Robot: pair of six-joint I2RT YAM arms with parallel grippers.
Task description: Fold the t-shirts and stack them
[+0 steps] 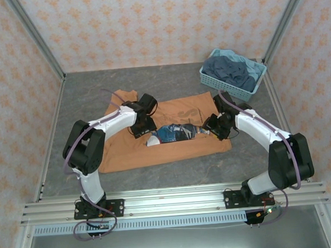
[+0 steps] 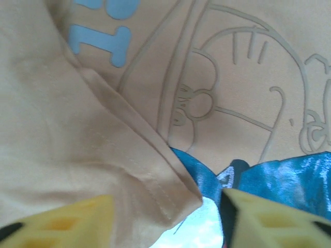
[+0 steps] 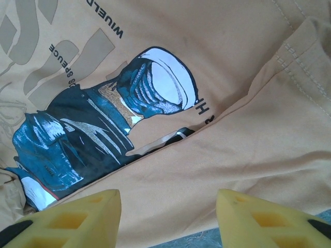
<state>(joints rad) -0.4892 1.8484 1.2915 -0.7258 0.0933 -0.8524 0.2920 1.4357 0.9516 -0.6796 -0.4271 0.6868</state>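
Observation:
The orange-tan t-shirt point(image 1: 178, 108) lies spread on the grey table, its side edges folded in over the blue-and-white chest print point(image 1: 174, 133). My left gripper point(image 1: 145, 127) hovers low at the print's left end. Its jaws are open, with a folded hem corner point(image 2: 176, 199) lying between the yellow fingers point(image 2: 77, 219). My right gripper point(image 1: 211, 125) is at the print's right end, also open, over a folded flap point(image 3: 207, 165) of the orange shirt point(image 3: 248, 62). Dark navy shirts point(image 1: 230, 71) lie heaped in the basket.
The light blue lattice basket point(image 1: 226, 88) stands at the back right corner. Bare grey table point(image 1: 174, 169) runs along the shirt's near side, and a strip of it point(image 3: 196, 240) shows under the right gripper. Patterned walls enclose the table.

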